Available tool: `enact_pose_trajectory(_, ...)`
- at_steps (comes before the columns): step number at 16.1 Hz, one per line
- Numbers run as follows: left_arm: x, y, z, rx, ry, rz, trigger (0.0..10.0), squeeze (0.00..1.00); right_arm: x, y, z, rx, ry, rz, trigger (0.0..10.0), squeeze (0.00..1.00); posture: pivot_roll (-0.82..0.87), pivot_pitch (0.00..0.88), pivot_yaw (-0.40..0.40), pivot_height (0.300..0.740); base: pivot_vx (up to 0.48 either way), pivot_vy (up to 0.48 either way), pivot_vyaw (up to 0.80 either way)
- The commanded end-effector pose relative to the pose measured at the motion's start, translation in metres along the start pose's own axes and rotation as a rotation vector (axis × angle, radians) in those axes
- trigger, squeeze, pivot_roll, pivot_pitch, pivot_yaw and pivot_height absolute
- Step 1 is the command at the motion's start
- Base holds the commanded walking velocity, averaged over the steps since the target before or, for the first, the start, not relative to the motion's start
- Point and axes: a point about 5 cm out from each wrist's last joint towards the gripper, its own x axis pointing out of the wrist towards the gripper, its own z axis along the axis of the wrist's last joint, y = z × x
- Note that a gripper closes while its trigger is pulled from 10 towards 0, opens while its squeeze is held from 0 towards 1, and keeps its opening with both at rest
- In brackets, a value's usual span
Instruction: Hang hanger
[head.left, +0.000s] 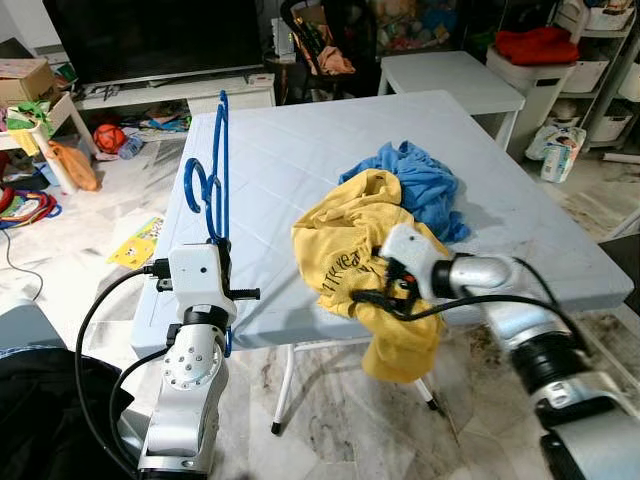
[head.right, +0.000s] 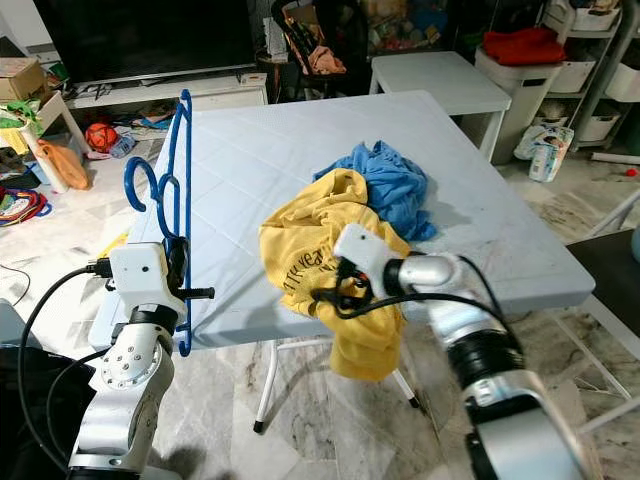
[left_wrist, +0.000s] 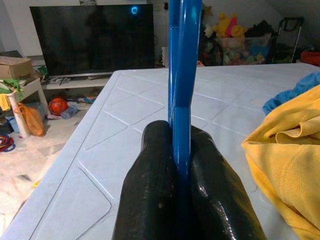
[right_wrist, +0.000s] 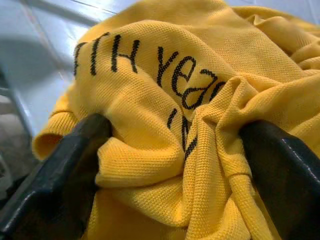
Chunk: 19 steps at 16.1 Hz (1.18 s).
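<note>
A blue plastic clothes hanger (head.left: 213, 165) stands upright at the left edge of a white folding table (head.left: 300, 150), its hook curling out to the left, its neck pinched between two black fingers (left_wrist: 150, 185). A crumpled yellow knit shirt with black lettering (head.left: 350, 260) lies at the table's front edge, partly hanging over it.

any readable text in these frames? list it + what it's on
"TH yea": black letters on the yellow shirt bunched between the right gripper fingers; the folds hide the rest, and a partial line below is unreadable.
Same print in the head views: legible as roughly "TH year".
Package on the floor right of the white table: print too small to read.
Blue hanger in the left gripper: no text visible.
</note>
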Motion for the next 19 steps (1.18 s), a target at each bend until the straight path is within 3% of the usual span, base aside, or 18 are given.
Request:
enact_pose_trajectory(1,-0.003,0.004,-0.009,0.009,0.047,0.007,10.0,0.0,0.001,-0.006,0.004,-0.04,0.03,-0.039,10.0,1.0,-0.07,0.0,0.039,0.74,0.0,0.0,0.0)
enact_pose_trajectory(2,-0.002,0.004,-0.009,0.009,0.047,0.008,10.0,0.0,0.002,-0.007,0.0,-0.087,0.078,-0.075,10.0,1.0,-0.07,0.0,0.035,0.74,0.0,0.0,0.0)
enact_pose_trajectory(3,-0.003,0.003,-0.009,0.008,0.047,0.01,10.0,0.0,0.001,-0.014,-0.002,-0.044,0.08,-0.168,10.0,1.0,-0.07,0.0,0.033,0.74,0.0,0.0,0.0)
enact_pose_trajectory(5,-0.003,0.003,-0.009,0.008,0.049,0.011,10.0,0.0,0.002,-0.016,-0.009,-0.058,0.13,-0.222,10.0,0.99,-0.07,0.0,0.032,0.74,0.0,0.0,0.0)
enact_pose_trajectory(6,-0.003,0.003,-0.009,0.007,0.049,0.011,10.0,0.0,0.003,-0.011,-0.018,-0.055,0.172,-0.204,8.7,0.43,-0.07,0.0,0.03,0.74,0.0,0.0,0.0)
enact_pose_trajectory(7,-0.003,0.002,-0.009,0.006,0.048,0.011,10.0,0.0,0.004,-0.009,-0.022,-0.024,0.172,-0.198,0.0,0.0,-0.07,0.0,0.03,0.74,0.0,0.0,0.0)
enact_pose_trajectory(11,-0.003,0.002,-0.01,0.003,0.05,0.012,10.0,0.0,0.011,-0.004,-0.028,0.051,0.173,-0.214,0.0,0.0,-0.07,0.0,0.027,0.74,0.0,0.0,0.0)
enact_pose_trajectory(19,-0.003,0.002,-0.01,0.004,0.048,0.017,10.0,0.0,0.011,-0.021,-0.021,0.197,0.097,-0.403,0.0,0.0,-0.07,0.0,0.025,0.74,0.0,0.0,0.0)
